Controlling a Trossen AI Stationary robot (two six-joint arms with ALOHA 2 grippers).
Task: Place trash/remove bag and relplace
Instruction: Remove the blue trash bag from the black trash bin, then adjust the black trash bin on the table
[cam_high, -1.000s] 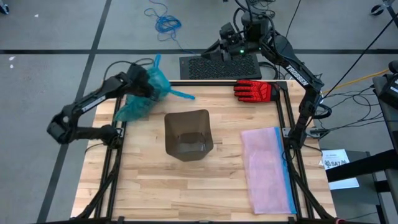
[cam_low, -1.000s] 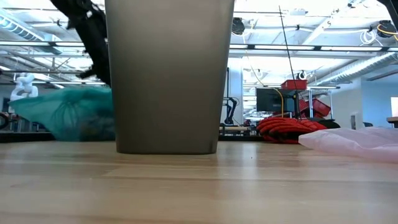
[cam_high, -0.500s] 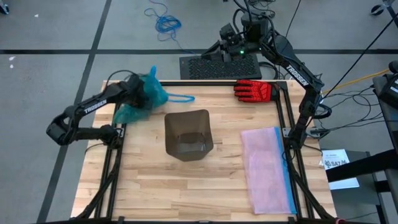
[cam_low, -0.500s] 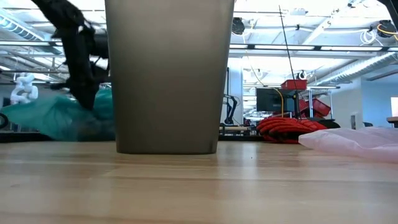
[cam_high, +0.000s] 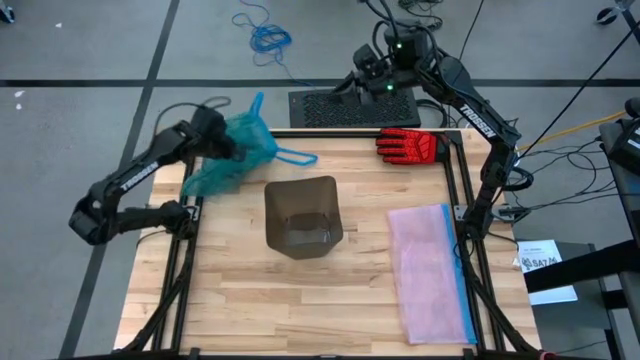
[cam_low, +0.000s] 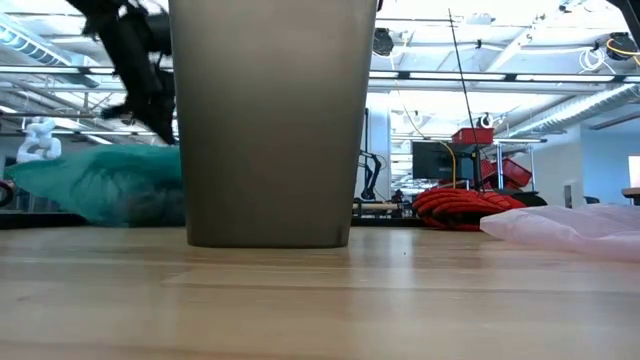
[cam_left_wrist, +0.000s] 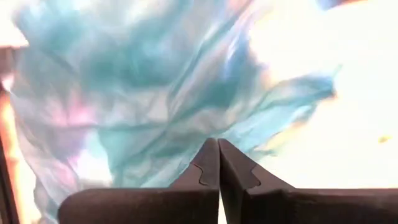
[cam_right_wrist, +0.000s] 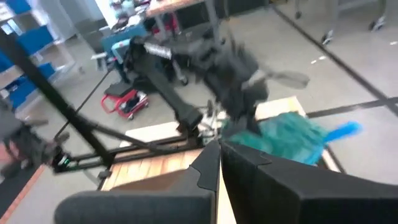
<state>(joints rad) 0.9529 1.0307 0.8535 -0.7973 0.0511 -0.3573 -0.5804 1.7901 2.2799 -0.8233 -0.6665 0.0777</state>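
Pinching nothing, left pincer sits atop the teal bag (cam_high: 232, 152) at table's far-left corner, fingers pressed tight.

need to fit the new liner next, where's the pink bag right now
In the high view the pink bag lies flat on the table's right side, right of the grey bin and below the red glove.

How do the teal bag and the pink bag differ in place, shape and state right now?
The teal bag is bunched and bulging at the table's far left corner, partly over the edge; the pink bag lies spread flat along the right side. The left gripper is shut but empty over the teal bag, and nothing touches the pink bag. The teal bag trails loose blue ties; the pink one has a straight blue edge. Both are thin, see-through plastic.
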